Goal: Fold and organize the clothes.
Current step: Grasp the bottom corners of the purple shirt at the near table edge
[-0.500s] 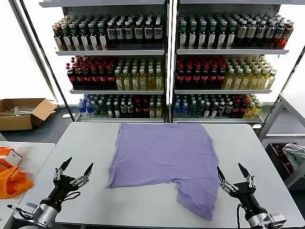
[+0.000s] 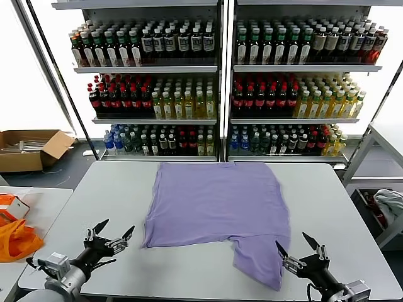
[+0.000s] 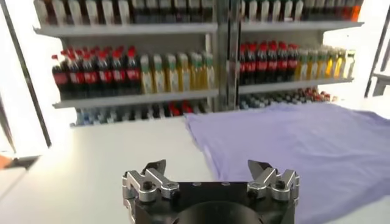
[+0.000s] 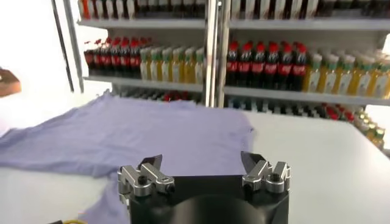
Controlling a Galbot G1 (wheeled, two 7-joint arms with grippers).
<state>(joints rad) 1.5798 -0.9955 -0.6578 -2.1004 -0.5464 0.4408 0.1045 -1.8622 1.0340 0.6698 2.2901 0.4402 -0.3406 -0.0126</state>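
A lavender T-shirt [image 2: 217,204] lies spread flat on the grey table [image 2: 94,201], plain side up, one sleeve reaching toward the near right edge. It also shows in the left wrist view [image 3: 304,140] and in the right wrist view [image 4: 140,134]. My left gripper [image 2: 111,234] is open and empty, low over the table's near left, apart from the shirt's left edge. My right gripper [image 2: 294,249] is open and empty at the near right, close beside the sleeve. Both show open in the wrist views, left [image 3: 208,169] and right [image 4: 202,163].
Shelves of bottled drinks [image 2: 220,82] stand behind the table. An orange fabric [image 2: 16,239] lies on a side table at the left. A cardboard box [image 2: 28,148] sits on the floor at left. A pale cloth [image 2: 390,204] lies at the far right.
Both grippers have dropped lower and moved inward toward the shirt. The shirt has not moved.
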